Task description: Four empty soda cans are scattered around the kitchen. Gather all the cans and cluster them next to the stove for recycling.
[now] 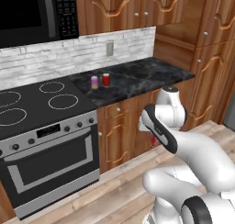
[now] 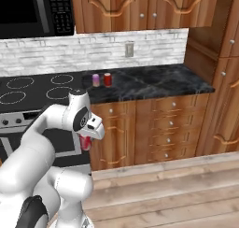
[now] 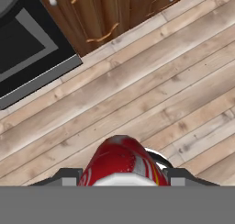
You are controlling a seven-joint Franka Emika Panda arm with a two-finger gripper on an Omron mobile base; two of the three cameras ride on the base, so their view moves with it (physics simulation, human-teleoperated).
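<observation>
Two-finger gripper clamped on small red soda can (pointing floorward); black glass stove sits up-left, above it.

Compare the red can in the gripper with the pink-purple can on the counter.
The held red can is clamped in the gripper, off any surface, above the wood floor; the pink-purple can stands upright on the black counter beside another red can, right of the stove. Colours differ: red versus pink-purple. Both are small cylindrical cans.
</observation>
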